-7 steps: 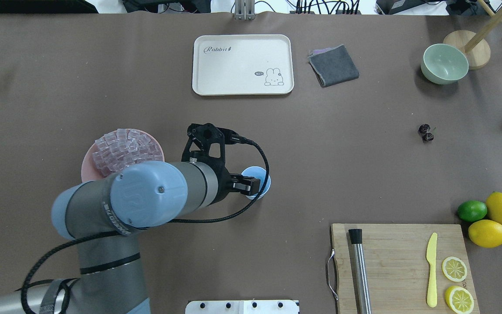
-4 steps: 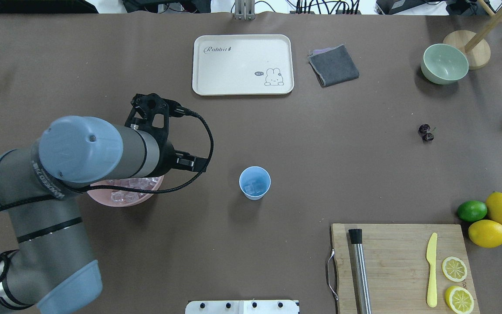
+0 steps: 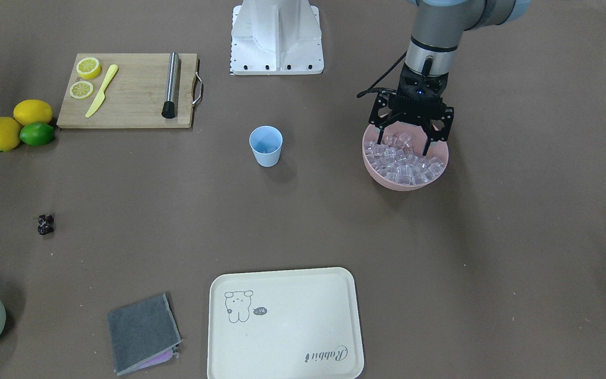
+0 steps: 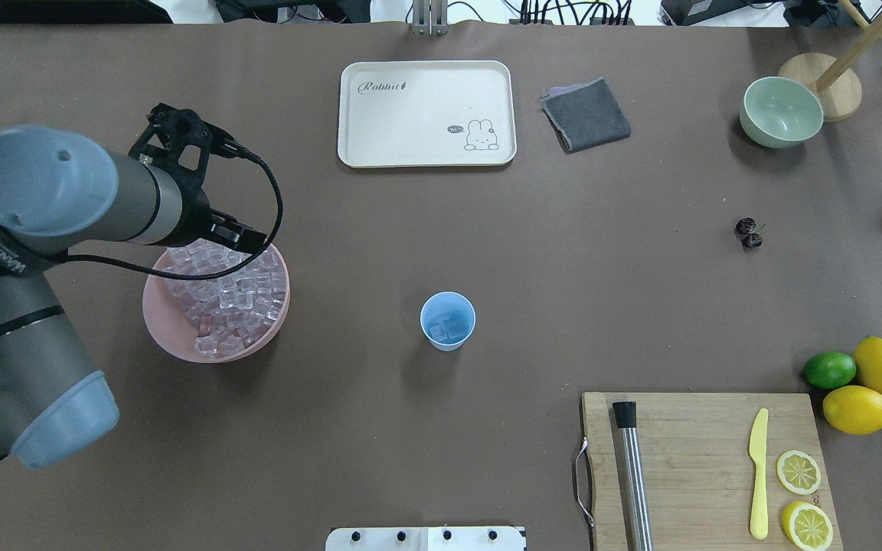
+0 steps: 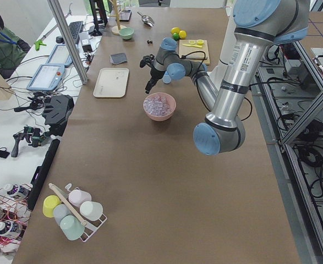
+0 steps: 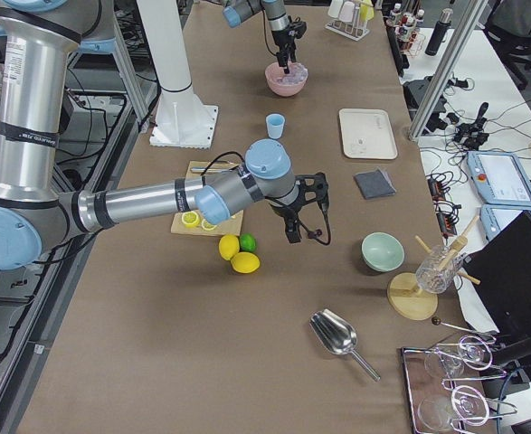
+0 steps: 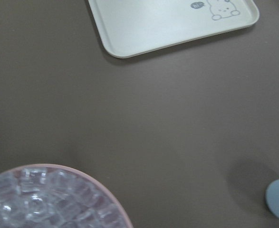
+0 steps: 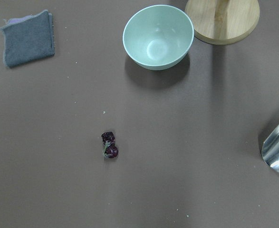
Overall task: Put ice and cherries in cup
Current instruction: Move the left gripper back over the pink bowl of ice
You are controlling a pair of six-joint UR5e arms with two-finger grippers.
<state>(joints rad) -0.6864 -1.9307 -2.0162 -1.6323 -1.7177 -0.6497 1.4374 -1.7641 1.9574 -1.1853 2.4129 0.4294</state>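
The light-blue cup (image 4: 448, 321) stands mid-table with a few ice cubes in it; it also shows in the front view (image 3: 266, 146). A pink bowl (image 4: 161, 330) heaped with ice (image 4: 228, 292) stands to its left. My left gripper (image 3: 410, 138) is open and empty, fingers down well above the ice (image 3: 405, 162) at the bowl's robot-side edge. The cherries (image 4: 749, 233) lie alone on the table at the right, and show below the right wrist camera (image 8: 110, 145). My right gripper (image 6: 294, 231) shows only in the exterior right view; I cannot tell its state.
A cream tray (image 4: 426, 113), a grey cloth (image 4: 586, 115) and a pale green bowl (image 4: 781, 112) lie along the far side. A cutting board (image 4: 705, 436) with a metal rod, yellow knife and lemon slices sits front right, beside lemons and a lime (image 4: 858, 375).
My left arm has swung left from above the cup to above the pink bowl. Ice cubes now show inside the cup.
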